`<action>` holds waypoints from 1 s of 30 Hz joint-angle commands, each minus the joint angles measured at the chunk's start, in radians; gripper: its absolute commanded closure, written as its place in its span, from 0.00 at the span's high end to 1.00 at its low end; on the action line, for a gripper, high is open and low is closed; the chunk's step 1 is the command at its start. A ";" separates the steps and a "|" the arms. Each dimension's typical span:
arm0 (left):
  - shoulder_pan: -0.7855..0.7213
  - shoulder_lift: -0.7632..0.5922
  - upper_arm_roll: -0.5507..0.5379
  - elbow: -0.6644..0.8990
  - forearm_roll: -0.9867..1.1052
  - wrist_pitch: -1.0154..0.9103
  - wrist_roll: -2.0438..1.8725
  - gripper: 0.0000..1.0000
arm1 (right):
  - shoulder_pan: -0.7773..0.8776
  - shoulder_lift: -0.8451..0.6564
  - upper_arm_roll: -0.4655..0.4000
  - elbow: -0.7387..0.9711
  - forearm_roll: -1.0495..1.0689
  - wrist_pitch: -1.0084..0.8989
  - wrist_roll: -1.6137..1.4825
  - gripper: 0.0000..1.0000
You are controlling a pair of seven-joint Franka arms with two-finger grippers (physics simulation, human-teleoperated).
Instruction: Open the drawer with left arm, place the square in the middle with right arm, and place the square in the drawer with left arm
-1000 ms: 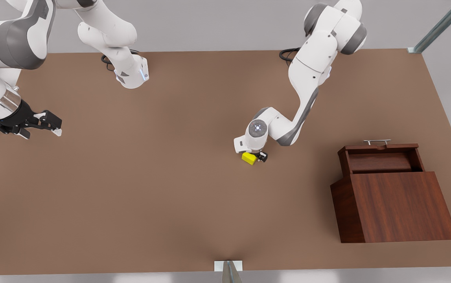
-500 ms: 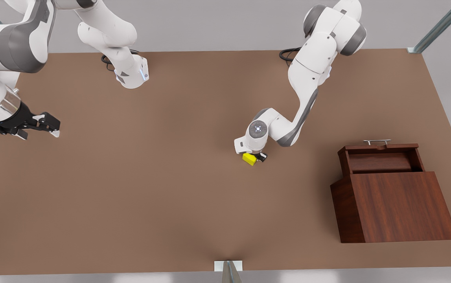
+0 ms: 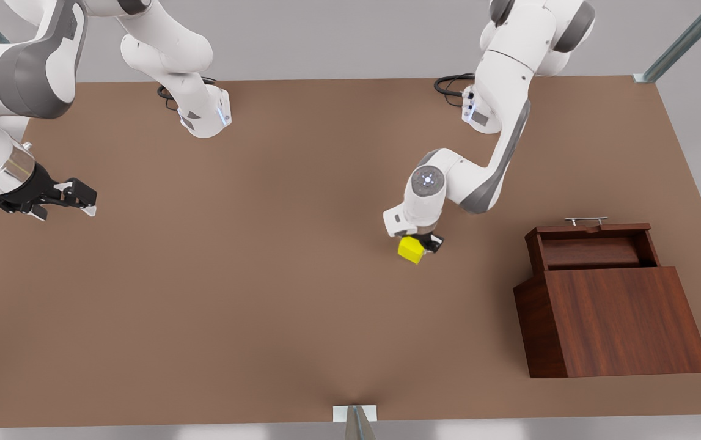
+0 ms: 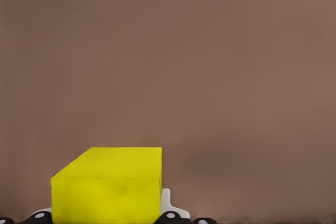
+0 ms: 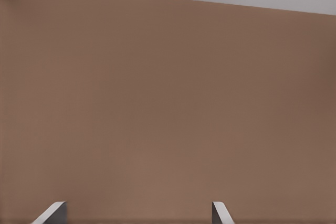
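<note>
The yellow square point(image 3: 411, 250) hangs in my left gripper point(image 3: 421, 245), which is shut on it over the brown tabletop near the middle point(image 3: 326, 256). In the left wrist view the square point(image 4: 110, 184) sits between the fingers point(image 4: 167, 205). The drawer point(image 3: 591, 252) of the dark wooden box point(image 3: 619, 318) stands pulled open at the front view's right, its silver handle point(image 3: 585, 220) on the far side, and I see nothing inside it. My right gripper point(image 3: 84, 198) waits open above the table's edge at the front view's left, its fingertips point(image 5: 220, 213) wide apart over bare table.
The two arm bases point(image 3: 203, 119) stand along the far edge of the table. A small metal bracket point(image 3: 354, 414) sits at the middle of the near edge. Bare tabletop lies between the square and the wooden box.
My left gripper has carried the square a short way toward the front view's right, closer to the box, and its arm has swung that way. The right gripper has hardly moved.
</note>
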 commanded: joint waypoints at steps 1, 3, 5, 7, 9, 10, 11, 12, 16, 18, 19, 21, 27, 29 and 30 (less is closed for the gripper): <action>0.003 -0.050 0.028 0.000 -0.031 -0.171 0.188 0.72 | 0.000 -0.001 0.000 0.000 0.002 0.000 0.001 1.00; 0.003 -0.110 0.091 0.002 -0.074 -0.238 0.303 0.72 | 0.000 -0.001 0.000 0.000 0.002 0.000 0.001 1.00; 0.003 -0.154 0.152 0.002 -0.095 -0.295 0.415 0.72 | 0.000 -0.001 0.000 0.000 0.001 0.000 -0.001 1.00; 0.001 -0.183 0.231 0.002 -0.095 -0.340 0.541 0.72 | 0.000 -0.001 0.000 0.000 0.001 0.000 -0.001 1.00; 0.000 -0.191 0.283 0.000 -0.095 -0.347 0.623 0.72 | 0.000 -0.001 0.000 0.000 0.001 0.000 -0.001 1.00; 0.000 -0.191 0.313 0.000 -0.095 -0.347 0.665 0.72 | 0.000 -0.001 0.000 0.000 0.001 0.000 -0.001 1.00; 0.000 -0.191 0.340 -0.001 -0.095 -0.347 0.706 0.72 | 0.000 0.001 0.000 0.000 0.001 0.000 -0.001 1.00; 0.000 -0.191 0.379 -0.001 -0.095 -0.347 0.765 0.72 | 0.000 0.001 0.000 0.000 0.001 0.000 -0.001 1.00; 0.000 -0.186 0.496 -0.001 -0.095 -0.344 0.903 0.72 | 0.000 0.001 0.000 0.000 0.001 0.000 -0.001 1.00; 0.001 -0.183 0.544 -0.003 -0.095 -0.341 0.966 0.72 | 0.000 0.001 0.000 0.000 0.001 0.000 -0.001 1.00; 0.006 -0.182 0.562 -0.003 -0.095 -0.340 0.990 0.72 | 0.000 0.001 0.000 0.000 0.001 0.000 -0.001 1.00; 0.012 -0.173 0.590 -0.003 -0.095 -0.332 1.030 0.72 | 0.000 0.001 0.000 0.000 0.001 0.000 -0.001 1.00; 0.065 -0.137 0.607 -0.006 -0.101 -0.294 1.091 0.72 | -0.006 0.004 0.000 -0.001 0.001 0.000 -0.004 1.00; 0.096 -0.114 0.607 -0.004 -0.109 -0.274 1.116 0.72 | -0.002 0.002 -0.001 0.000 -0.007 -0.001 -0.008 1.00; 0.101 -0.104 0.607 -0.004 -0.109 -0.265 1.118 0.72 | 0.000 0.002 -0.001 0.000 -0.004 -0.001 -0.008 1.00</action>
